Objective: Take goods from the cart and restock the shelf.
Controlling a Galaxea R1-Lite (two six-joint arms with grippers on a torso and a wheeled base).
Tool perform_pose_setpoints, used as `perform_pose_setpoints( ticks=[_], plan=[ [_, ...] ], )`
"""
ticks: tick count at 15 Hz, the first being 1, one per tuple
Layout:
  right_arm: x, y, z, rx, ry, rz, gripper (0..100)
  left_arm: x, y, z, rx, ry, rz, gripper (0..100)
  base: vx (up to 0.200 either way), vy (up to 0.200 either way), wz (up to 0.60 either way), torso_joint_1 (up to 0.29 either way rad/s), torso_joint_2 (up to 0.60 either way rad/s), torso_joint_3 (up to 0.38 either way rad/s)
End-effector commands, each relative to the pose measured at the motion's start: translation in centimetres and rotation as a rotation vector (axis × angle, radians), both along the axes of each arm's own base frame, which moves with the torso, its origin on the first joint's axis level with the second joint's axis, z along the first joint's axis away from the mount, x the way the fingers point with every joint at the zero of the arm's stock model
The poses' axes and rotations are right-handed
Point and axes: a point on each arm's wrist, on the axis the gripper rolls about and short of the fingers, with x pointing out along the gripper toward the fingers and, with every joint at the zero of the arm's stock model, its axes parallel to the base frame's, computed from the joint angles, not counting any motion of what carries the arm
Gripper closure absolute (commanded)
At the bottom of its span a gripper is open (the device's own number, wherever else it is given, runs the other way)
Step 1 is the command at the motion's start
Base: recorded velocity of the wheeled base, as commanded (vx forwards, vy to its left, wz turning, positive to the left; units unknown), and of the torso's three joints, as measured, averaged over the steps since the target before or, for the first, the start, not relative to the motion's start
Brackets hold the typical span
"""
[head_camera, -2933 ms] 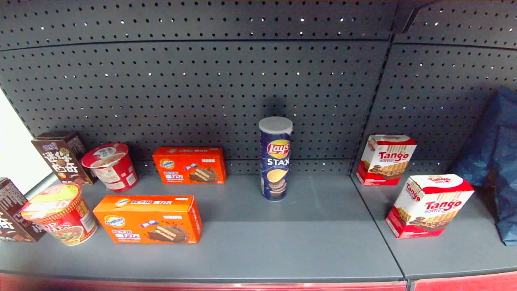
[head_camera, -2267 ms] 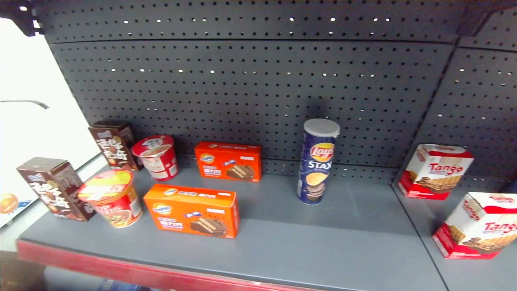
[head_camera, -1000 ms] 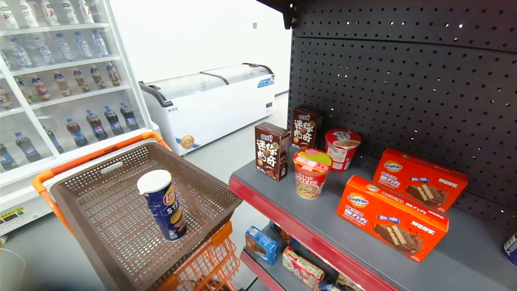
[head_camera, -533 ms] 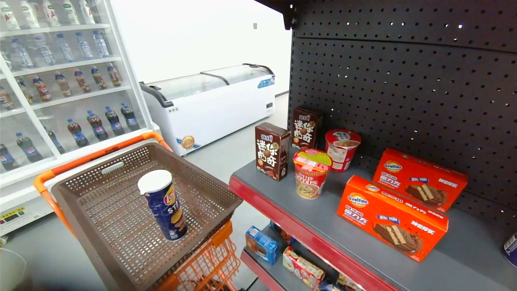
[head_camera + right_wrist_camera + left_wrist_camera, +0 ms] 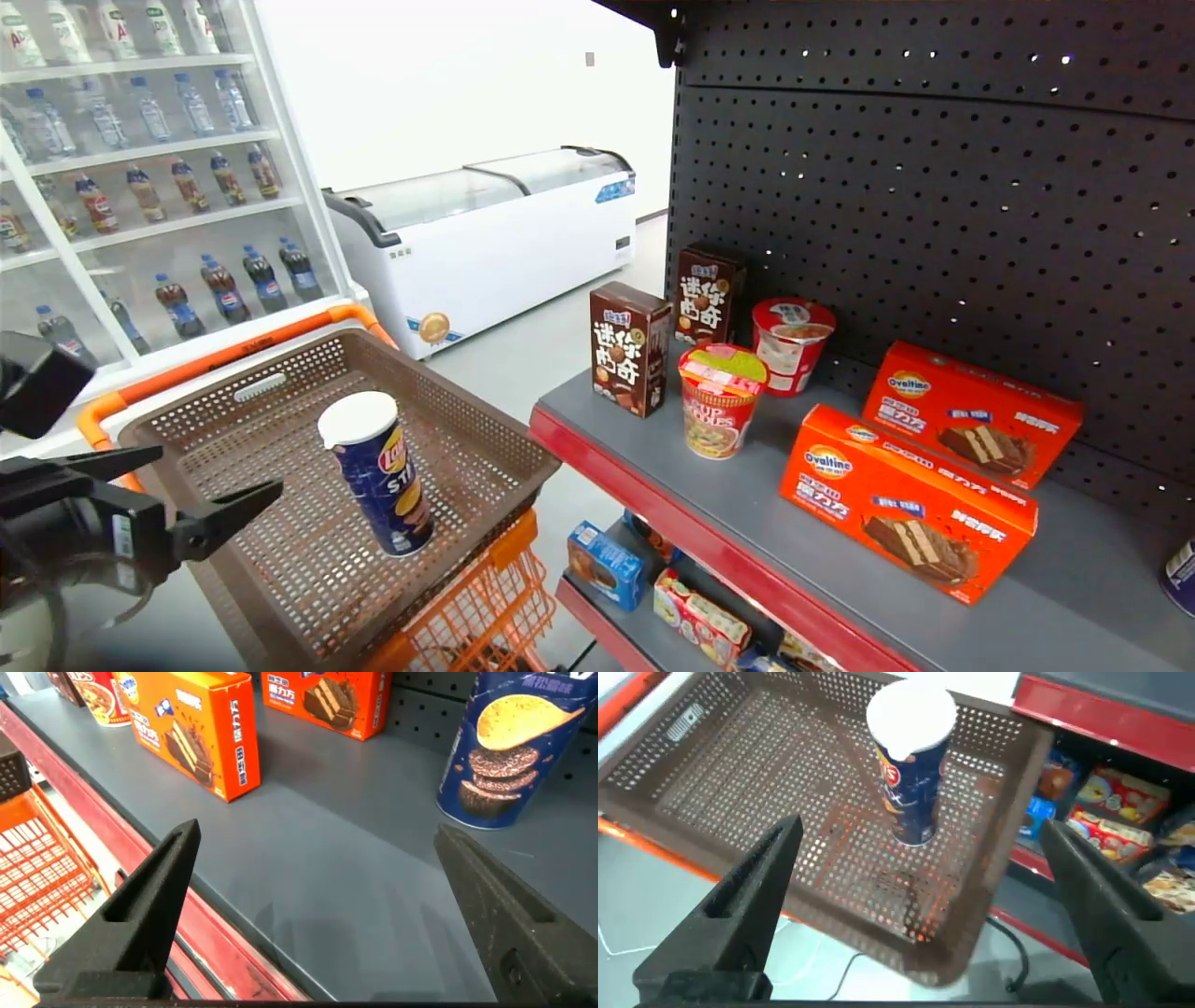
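A dark blue chips can with a white lid stands upright in the brown cart basket. My left gripper hangs open just outside the basket's near rim, level with the can and apart from it. In the left wrist view the can stands ahead between the open fingers of my left gripper. My right gripper is open and empty over the grey shelf, near a second chips can standing there. That can's edge shows at the far right of the shelf.
Two orange boxes, two cup noodles and two brown boxes fill the shelf's left part. Goods sit on the lower shelf. A white chest freezer and a drinks fridge stand behind the orange-framed cart.
The camera swung left from the shelf to the cart. In the last half second my left gripper came into view, open, at the basket's near side. The can has not moved.
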Motion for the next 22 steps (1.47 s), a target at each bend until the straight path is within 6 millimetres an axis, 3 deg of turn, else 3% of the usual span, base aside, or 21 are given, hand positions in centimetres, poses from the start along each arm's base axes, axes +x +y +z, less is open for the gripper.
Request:
perform_pose_setpoints(
  ticks=[1,7,15,22],
  plan=[
    [0.0,0.0,0.0,0.0,-0.001,0.001,0,3.9,0.1,-3.1,0.013,0.111,-0.002,0,0.0,0.0,0.0,0.0,0.0,0.0],
    [0.0,0.0,0.0,0.0,-0.001,0.0,0,7.3,-0.6,-7.5,0.014,0.065,-0.036,0,0.0,0.0,0.0,0.0,0.0,0.0],
    [0.0,0.0,0.0,0.001,-0.001,0.001,0,11.2,-1.0,-11.5,0.02,0.004,-0.051,0,0.0,0.0,0.0,0.0,0.0,0.0],
    [0.0,0.0,0.0,0.0,-0.001,0.0,0,12.8,-1.7,-15.0,0.021,-0.005,-0.071,0,0.0,0.0,0.0,0.0,0.0,0.0]
  ],
)
